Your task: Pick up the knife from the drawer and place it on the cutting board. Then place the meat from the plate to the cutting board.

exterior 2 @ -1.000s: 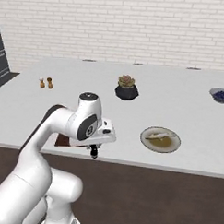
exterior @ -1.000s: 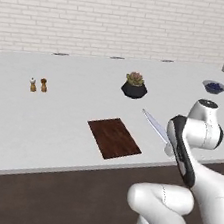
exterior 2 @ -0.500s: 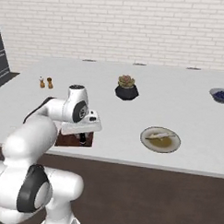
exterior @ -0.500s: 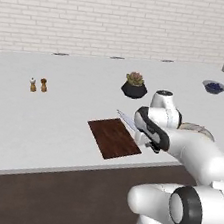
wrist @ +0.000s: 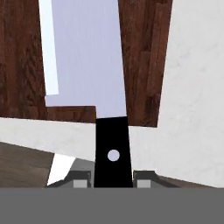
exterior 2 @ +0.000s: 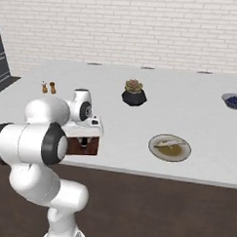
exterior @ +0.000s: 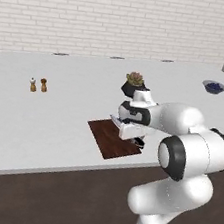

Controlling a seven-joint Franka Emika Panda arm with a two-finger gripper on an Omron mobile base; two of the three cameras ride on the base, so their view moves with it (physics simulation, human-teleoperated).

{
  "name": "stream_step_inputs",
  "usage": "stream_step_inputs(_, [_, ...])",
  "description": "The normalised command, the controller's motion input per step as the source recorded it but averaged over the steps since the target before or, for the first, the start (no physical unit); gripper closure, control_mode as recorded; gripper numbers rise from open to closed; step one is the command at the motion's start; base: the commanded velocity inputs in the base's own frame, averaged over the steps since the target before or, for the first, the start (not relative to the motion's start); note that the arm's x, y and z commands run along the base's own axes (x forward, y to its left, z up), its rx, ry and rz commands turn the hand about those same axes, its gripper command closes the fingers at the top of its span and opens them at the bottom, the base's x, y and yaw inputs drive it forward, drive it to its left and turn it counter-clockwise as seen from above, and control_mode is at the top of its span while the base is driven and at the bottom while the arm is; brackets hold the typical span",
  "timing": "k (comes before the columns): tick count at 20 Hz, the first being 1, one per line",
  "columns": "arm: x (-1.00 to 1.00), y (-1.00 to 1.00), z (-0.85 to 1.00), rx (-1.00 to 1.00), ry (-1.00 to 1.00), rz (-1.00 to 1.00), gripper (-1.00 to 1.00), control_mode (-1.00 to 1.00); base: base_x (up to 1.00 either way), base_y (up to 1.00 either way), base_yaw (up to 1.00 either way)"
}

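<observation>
Knife [wrist: 87, 65] (pincer-held) over cutting board [wrist: 144, 65].

The left base view looks from behind the arm on its left side, forward and down across the white desk [exterior: 57, 121] to the brick wall, with the arm rising at the lower right. The right base view looks the same way from the arm's other side, the arm at its lower left. Both stand back far enough to take in the whole desk, and both share the cutting board [exterior: 111, 139], the potted plant [exterior: 134, 85], the two small shakers [exterior: 38, 84] and the blue bowl [exterior: 214, 87]. The hand view sits very close, looking along the pincer [wrist: 112, 178] onto the knife [wrist: 87, 65] and the board's corner, apparently near the desk's front edge.
</observation>
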Motion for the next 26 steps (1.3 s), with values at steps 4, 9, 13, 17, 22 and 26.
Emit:
stream_step_inputs(4, [0.13,0.39,-0.56,-0.02,0.02,-0.12,1.0,-1.0,0.0,0.0,0.0])
stream_step_inputs(9, [0.12,0.31,-0.42,-0.05,0.0,-0.17,1.0,-1.0,0.0,0.0,0.0])
stream_step_inputs(13, [0.22,0.2,-0.03,-0.02,-0.01,-0.13,1.0,-1.0,0.0,0.0,0.0])
stream_step_inputs(17, [0.03,0.29,0.0,-0.02,-0.05,-0.07,1.0,-1.0,0.0,0.0,0.0])
stream_step_inputs(22, [0.02,0.31,-0.03,-0.01,-0.08,-0.01,1.0,-1.0,0.0,0.0,0.0])
stream_step_inputs(26, [0.21,0.07,-0.14,-0.02,-0.1,0.0,1.0,-1.0,0.0,0.0,0.0])
